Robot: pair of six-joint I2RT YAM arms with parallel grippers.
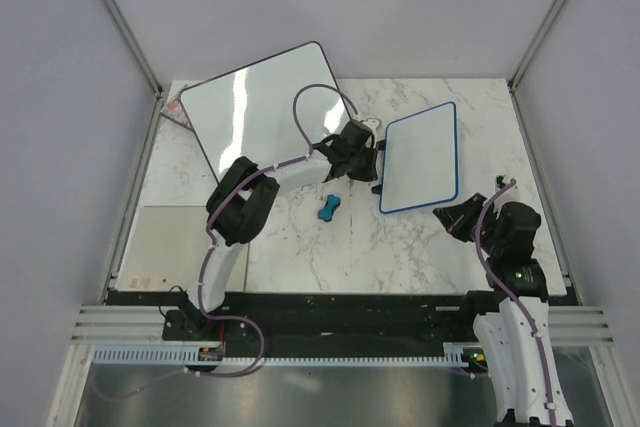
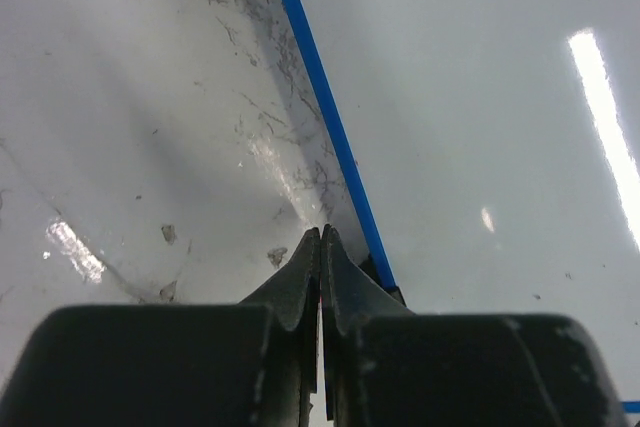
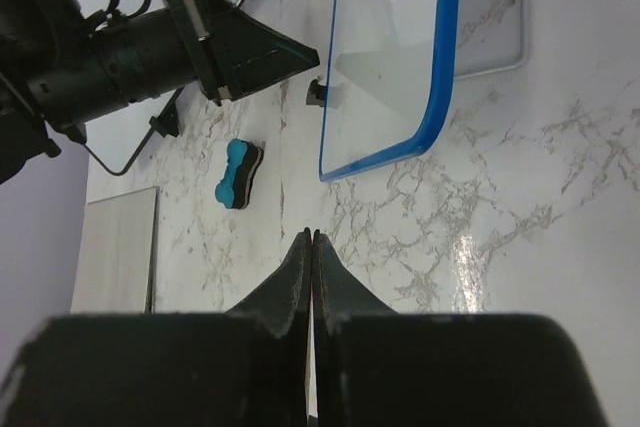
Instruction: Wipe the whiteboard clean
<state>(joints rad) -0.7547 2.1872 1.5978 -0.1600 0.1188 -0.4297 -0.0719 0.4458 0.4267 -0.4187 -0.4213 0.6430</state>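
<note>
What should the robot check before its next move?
1. Whiteboard free of scribbles: ok, none visible.
2. Eraser free to pick up: ok, lying unheld on the table, left of the whiteboard.
3. Left end effector open to grasp: not ok, shut on nothing beside the whiteboard's blue frame.
4. Right end effector open: not ok, shut on nothing.
5. Left end effector touching the frame: cannot tell.

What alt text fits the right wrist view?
The blue-framed whiteboard lies on the marble table, no marks visible. A blue eraser lies left of it, the left arm reaches toward its edge, and the right arm's jaws are shut at bottom centre.
</note>
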